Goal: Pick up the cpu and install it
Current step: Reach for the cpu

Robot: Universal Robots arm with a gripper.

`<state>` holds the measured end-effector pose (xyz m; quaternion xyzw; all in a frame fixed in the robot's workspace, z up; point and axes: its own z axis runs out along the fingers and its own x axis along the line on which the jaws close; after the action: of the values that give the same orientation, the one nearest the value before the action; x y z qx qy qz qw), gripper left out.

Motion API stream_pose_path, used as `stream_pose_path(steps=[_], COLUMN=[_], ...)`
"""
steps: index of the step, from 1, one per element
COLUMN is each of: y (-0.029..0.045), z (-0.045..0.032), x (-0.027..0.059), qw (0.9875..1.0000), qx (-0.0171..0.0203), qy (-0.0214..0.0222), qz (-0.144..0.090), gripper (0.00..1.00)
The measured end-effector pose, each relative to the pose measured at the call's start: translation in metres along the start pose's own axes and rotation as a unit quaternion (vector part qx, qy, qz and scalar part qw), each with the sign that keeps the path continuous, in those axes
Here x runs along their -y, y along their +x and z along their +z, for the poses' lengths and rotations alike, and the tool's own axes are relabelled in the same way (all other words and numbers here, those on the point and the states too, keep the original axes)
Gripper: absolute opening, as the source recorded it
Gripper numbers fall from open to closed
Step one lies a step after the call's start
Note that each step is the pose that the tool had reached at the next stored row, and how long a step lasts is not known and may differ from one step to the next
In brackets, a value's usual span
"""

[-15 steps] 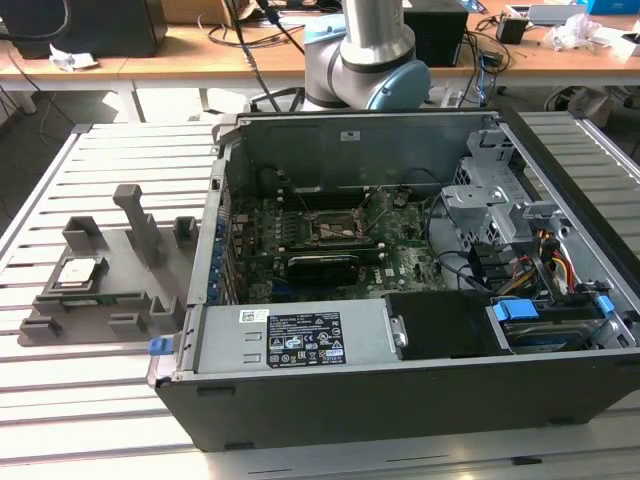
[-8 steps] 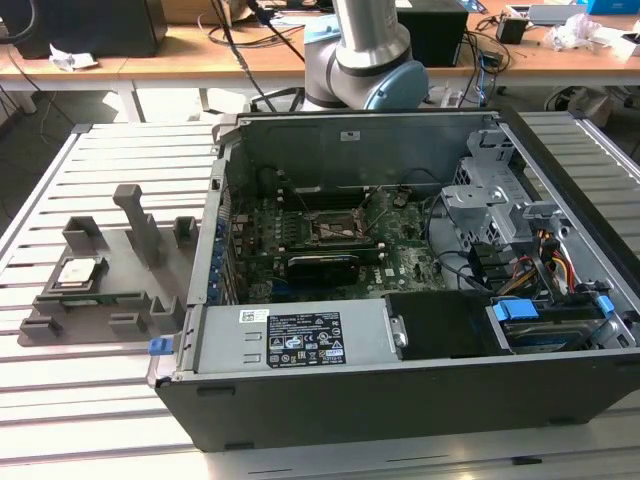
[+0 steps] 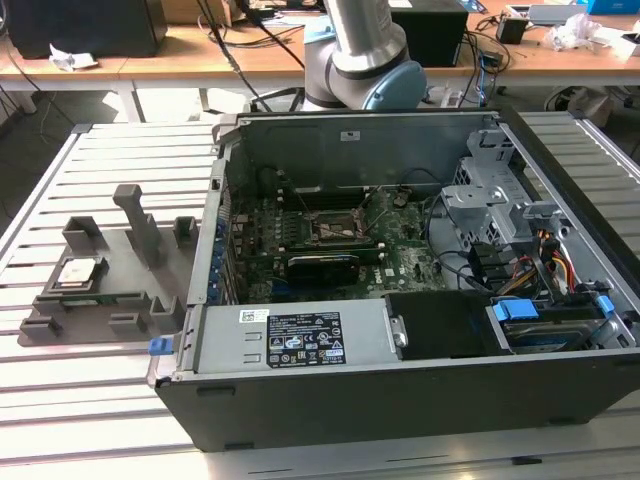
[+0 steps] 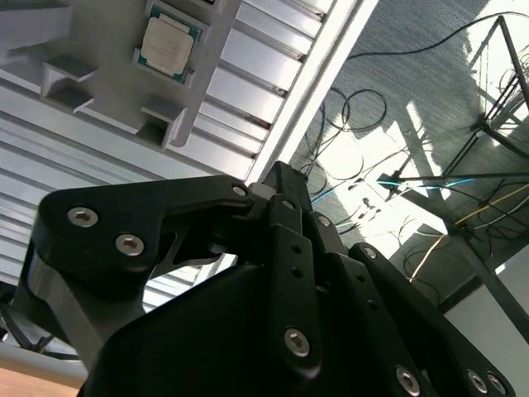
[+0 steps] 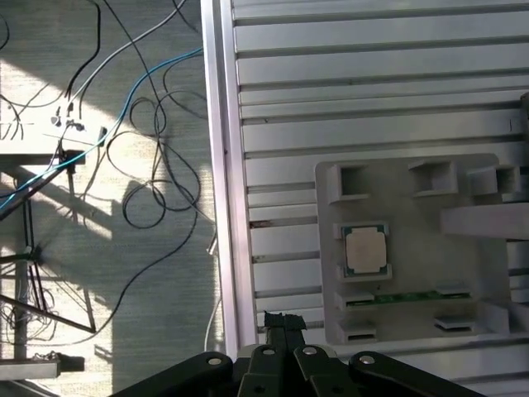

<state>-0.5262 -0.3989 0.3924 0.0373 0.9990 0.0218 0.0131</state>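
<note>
The cpu (image 3: 78, 272) is a small square chip with a silvery top. It lies flat in a recess of the grey plastic fixture (image 3: 130, 300) at the exterior view's left. Both wrist views look down on the cpu (image 5: 364, 250) (image 4: 168, 45) from well above. My gripper (image 5: 283, 321) (image 4: 277, 178) hangs high over the table's edge, apart from the chip. Its black fingers are pressed together with nothing between them. The dark socket (image 3: 335, 230) sits on the motherboard inside the open computer case (image 3: 300, 345).
The fixture has upright posts (image 3: 140, 225) and a green memory stick (image 5: 397, 295) beside the chip. The slatted aluminium table (image 5: 372, 107) ends at a rail, with cables (image 5: 140, 182) on the floor beyond. The case walls, drive cage (image 3: 490, 200) and wiring crowd the socket.
</note>
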Motion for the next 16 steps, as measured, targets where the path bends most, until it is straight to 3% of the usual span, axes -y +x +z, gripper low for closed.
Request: stream_pose_path(steps=[6, 16], y=[0.0208, 0.0655], z=[-0.0005, -0.0015], x=[0.0015, 0.0048], qw=[1.0000, 1.0000], qx=[0.0000, 0.0000], qy=[0.0000, 0.0000], qz=[0.000, 0.000], gripper=[0.11, 0.11])
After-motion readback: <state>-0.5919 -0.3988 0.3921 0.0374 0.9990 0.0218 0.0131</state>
